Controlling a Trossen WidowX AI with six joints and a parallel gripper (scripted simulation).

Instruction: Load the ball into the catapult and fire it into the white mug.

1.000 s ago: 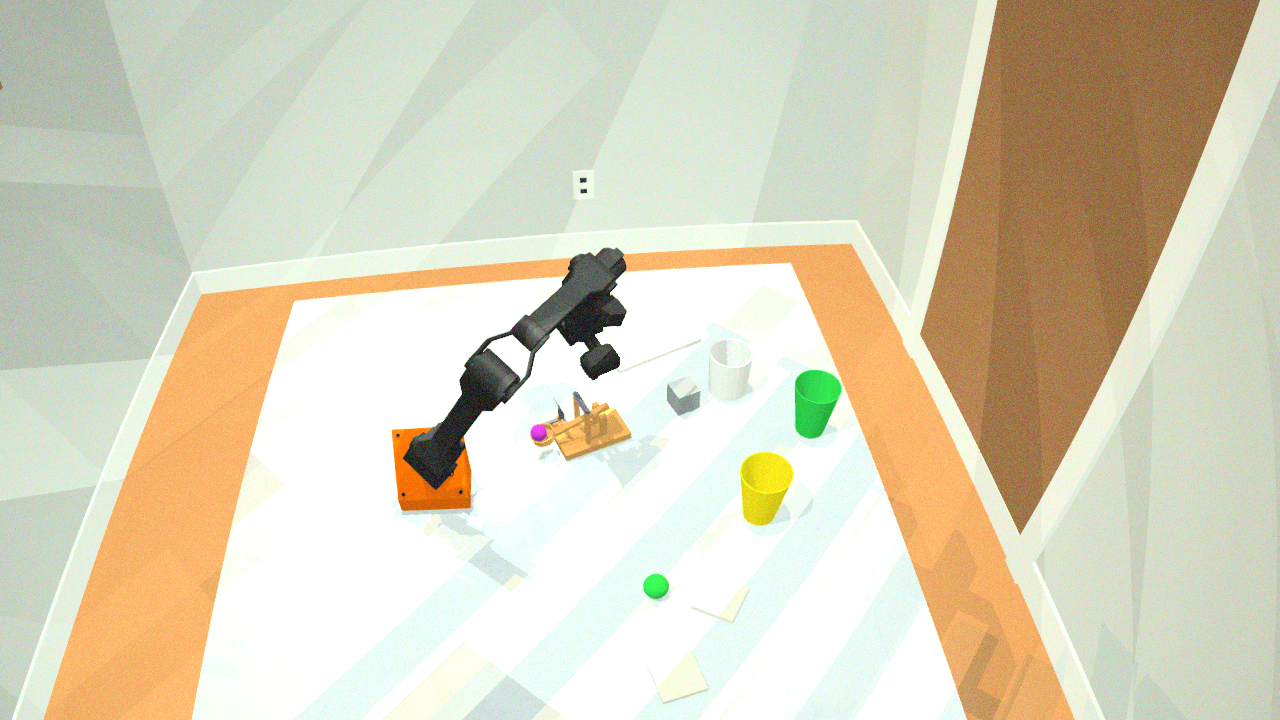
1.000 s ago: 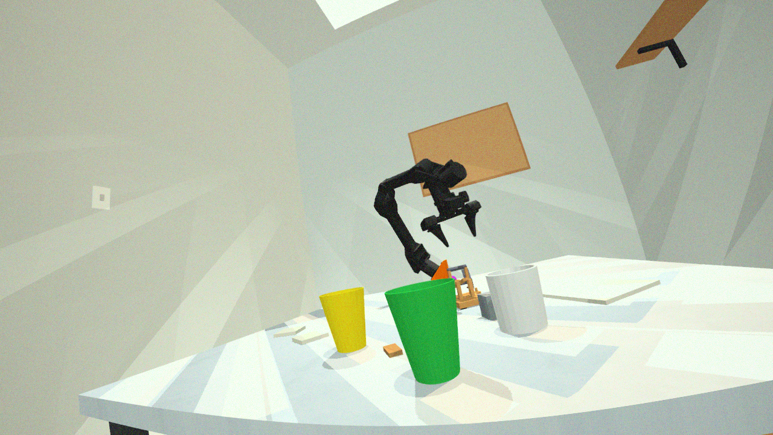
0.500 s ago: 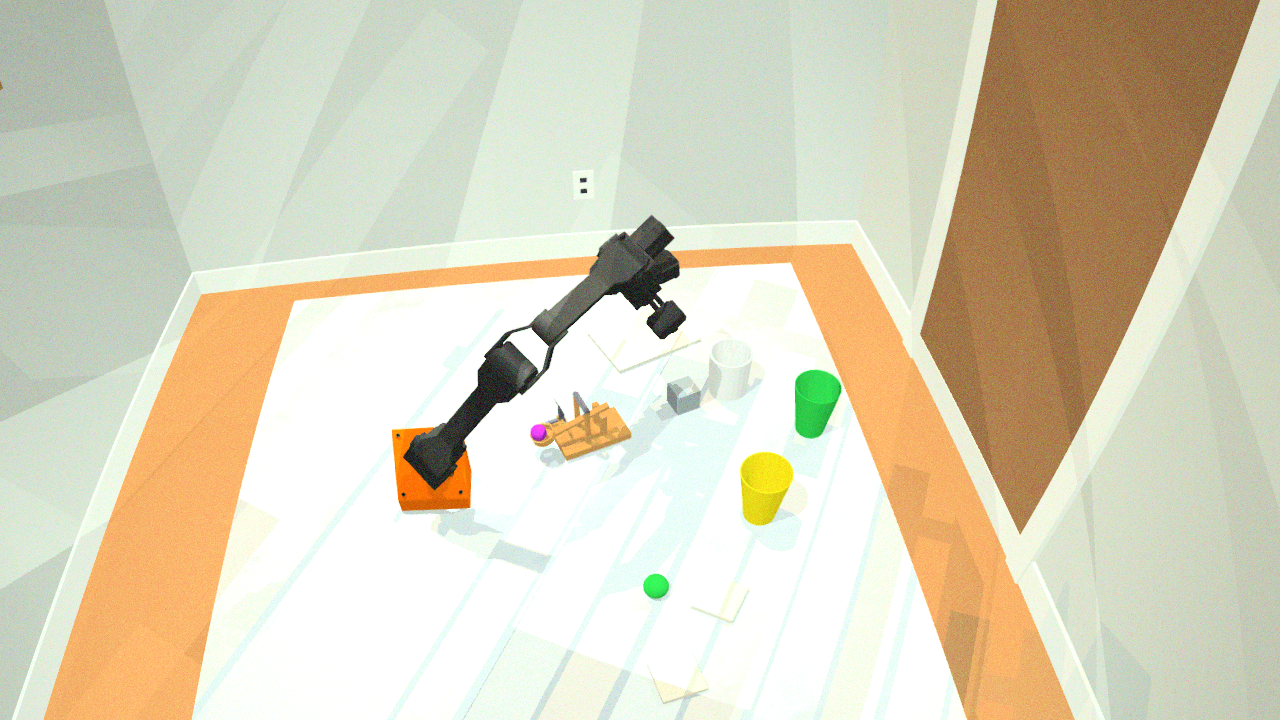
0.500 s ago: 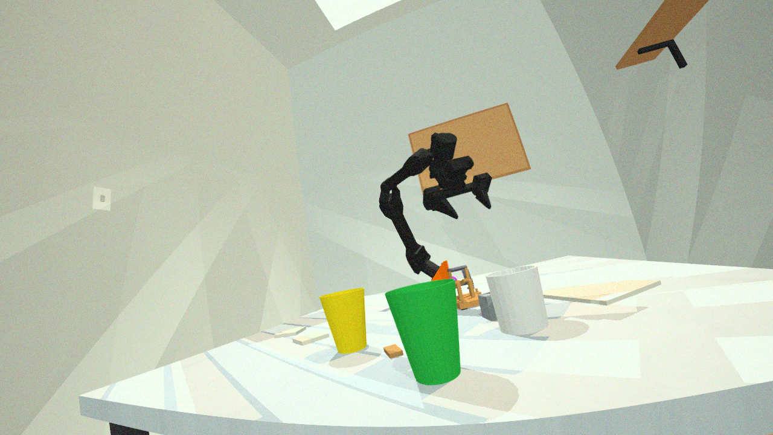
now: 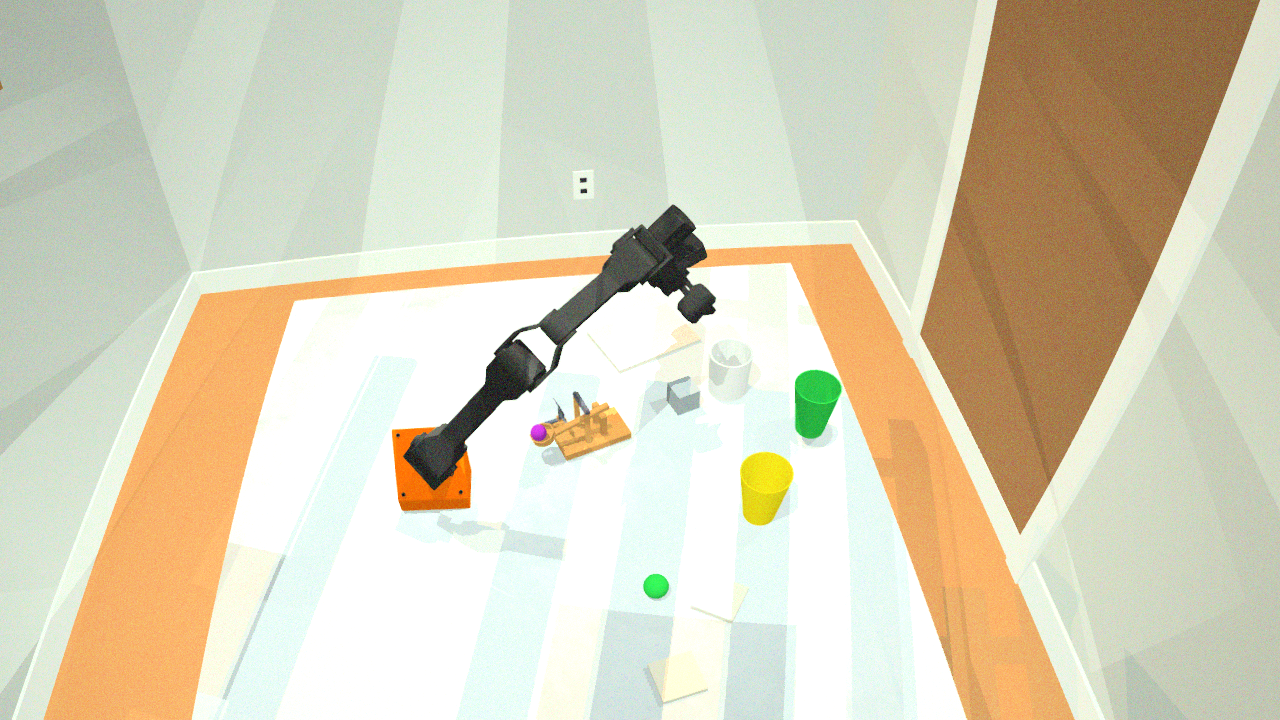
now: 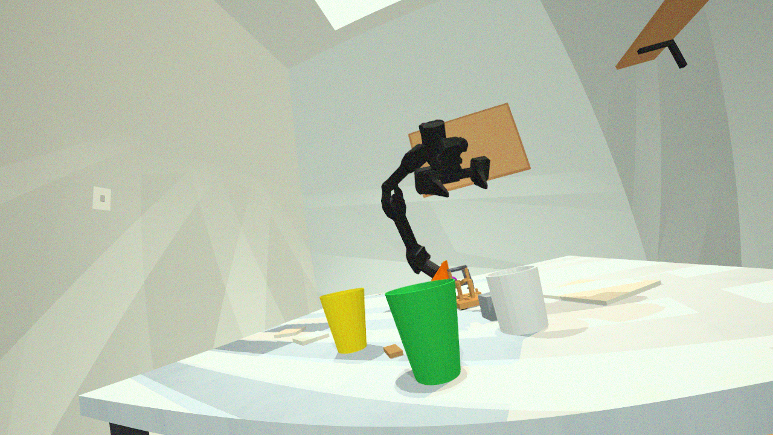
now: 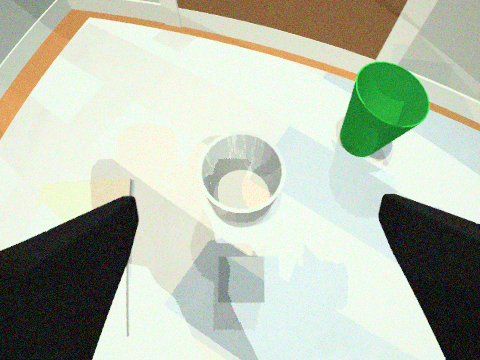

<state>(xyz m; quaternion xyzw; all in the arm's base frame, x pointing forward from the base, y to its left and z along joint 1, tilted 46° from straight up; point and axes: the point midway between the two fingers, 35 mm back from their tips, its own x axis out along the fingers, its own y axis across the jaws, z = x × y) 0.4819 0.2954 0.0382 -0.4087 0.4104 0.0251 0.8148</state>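
The purple ball [image 5: 537, 432] sits in the cup at the end of the arm of the wooden catapult [image 5: 612, 436] [image 6: 468, 304]. The catapult's other end faces toward the grey block and the white mug [image 5: 729, 376] [image 6: 517, 302] [image 7: 241, 216]. The mug stands upright, and the wrist view looks down into it; I see no ball inside. My gripper [image 5: 701, 309] [image 6: 465, 191] [image 7: 263, 207] is wide open and empty, high above the table. It is beyond the catapult and well clear of it. The catapult is outside the wrist view.
A grey block [image 5: 682, 395] [image 6: 488, 307] [image 7: 247, 280] stands between catapult and mug. A green cup [image 5: 814, 407] [image 6: 429, 335] [image 7: 372, 122] and yellow cup [image 5: 762, 492] [image 6: 345, 324] stand nearby. A green ball [image 5: 656, 586] lies apart. A pale flat board [image 5: 623, 351] [image 6: 605, 297] lies near the mug.
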